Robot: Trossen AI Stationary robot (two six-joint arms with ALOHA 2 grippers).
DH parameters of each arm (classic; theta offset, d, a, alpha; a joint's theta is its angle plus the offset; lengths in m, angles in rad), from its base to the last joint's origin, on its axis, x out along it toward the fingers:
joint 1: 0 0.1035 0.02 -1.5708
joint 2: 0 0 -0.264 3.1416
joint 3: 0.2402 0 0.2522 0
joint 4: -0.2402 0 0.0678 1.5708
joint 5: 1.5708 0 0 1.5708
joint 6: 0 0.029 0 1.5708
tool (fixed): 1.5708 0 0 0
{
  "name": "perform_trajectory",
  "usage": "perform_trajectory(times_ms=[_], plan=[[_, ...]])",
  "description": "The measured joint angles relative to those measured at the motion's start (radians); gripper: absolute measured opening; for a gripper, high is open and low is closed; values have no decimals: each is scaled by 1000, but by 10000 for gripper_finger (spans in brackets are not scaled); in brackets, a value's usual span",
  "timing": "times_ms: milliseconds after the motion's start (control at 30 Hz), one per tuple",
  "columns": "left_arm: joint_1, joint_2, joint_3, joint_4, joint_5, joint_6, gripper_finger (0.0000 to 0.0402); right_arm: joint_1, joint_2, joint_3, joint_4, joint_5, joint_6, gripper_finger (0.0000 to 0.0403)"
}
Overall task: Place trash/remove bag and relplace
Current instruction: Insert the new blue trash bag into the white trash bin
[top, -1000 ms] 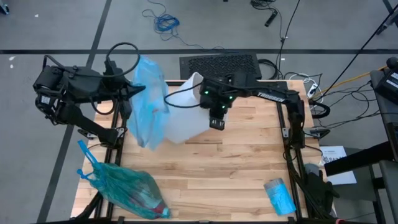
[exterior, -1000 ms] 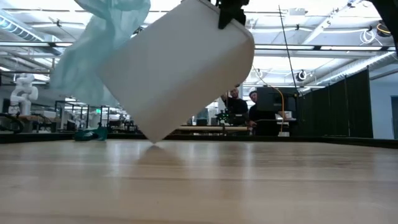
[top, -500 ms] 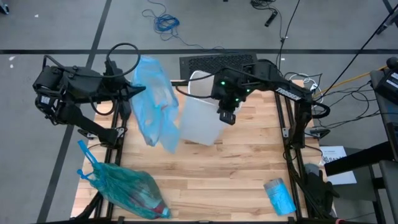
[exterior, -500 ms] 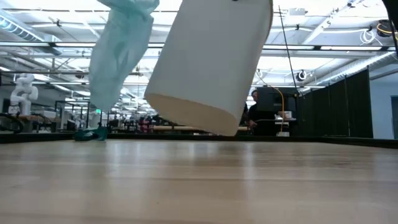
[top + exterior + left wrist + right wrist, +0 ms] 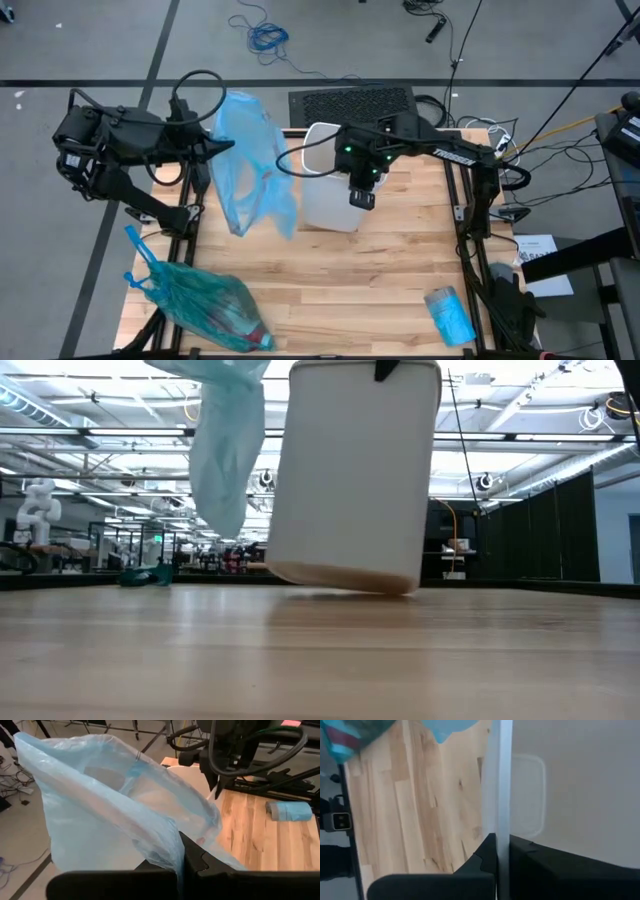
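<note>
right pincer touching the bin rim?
Touching. The right wrist view shows the right pincer shut on the white bin's rim, wall between its fingers; the high view agrees.

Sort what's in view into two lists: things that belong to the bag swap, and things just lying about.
Part of the job:
- white bin, rim pinched by the right gripper
- fresh blue bag, held up by the left gripper
- tied full bag
- roll of blue bags

Lying about:
- black mat
- blue cable on the floor

Legible txt on the right arm: TROSSEN.
</note>
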Motion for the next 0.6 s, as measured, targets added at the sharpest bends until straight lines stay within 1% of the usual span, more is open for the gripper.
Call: perform_trajectory(times_ms=[167, 500, 600], plan=[[0, 0, 0, -10, 0, 0, 0, 0, 0, -8, -3, 31, 0, 0], [0, 0, 0, -10, 1, 0, 0, 22, 34, -8, 26, 32, 0, 0], [0, 0, 0, -10, 19, 0, 0, 27, 43, -8, 32, 31, -1, 0]])
